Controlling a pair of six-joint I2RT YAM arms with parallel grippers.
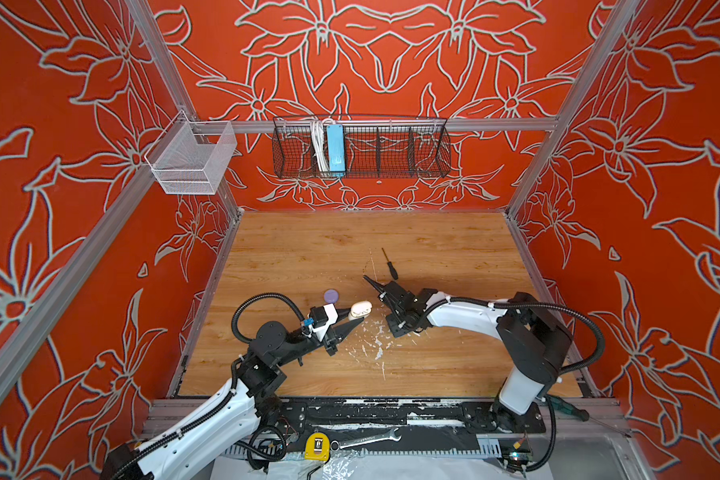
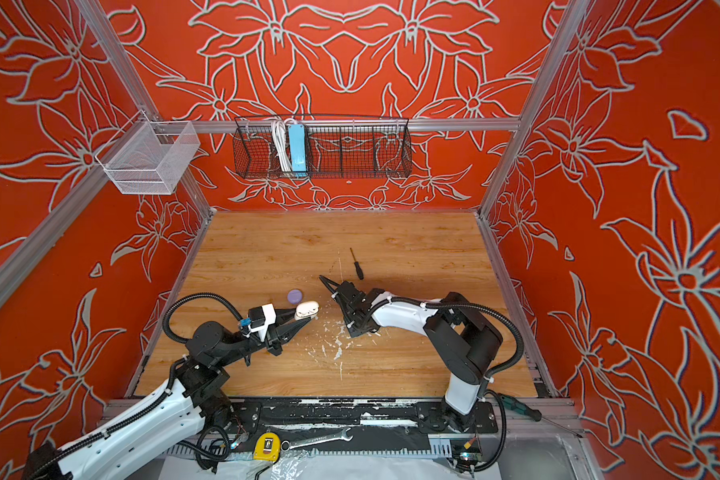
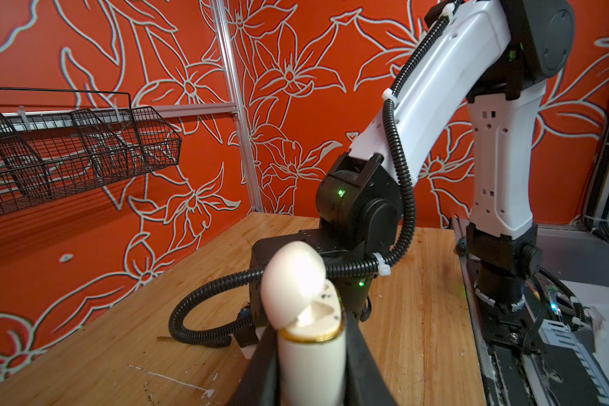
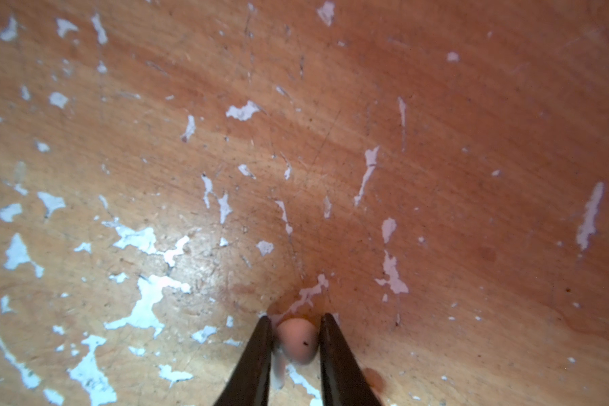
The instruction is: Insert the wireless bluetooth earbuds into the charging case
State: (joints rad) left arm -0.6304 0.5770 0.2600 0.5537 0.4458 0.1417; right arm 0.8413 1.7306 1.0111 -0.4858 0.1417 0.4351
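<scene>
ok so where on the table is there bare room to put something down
Free: the back strip between the back wall and the screwdriver; the front of the table along the black rail. Crowded: the middle, where the left gripper holds the cream case beside the lavender case and the right gripper straddles an earbud.

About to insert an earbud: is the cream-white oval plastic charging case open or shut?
Open. The cream-white case shows its domed lid swung back, baring an earbud well.

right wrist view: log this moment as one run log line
left claw: shut on open charging case | right claw: jaws flank cream earbud on table, grip unclear | stage: earbud not yet in case
</scene>
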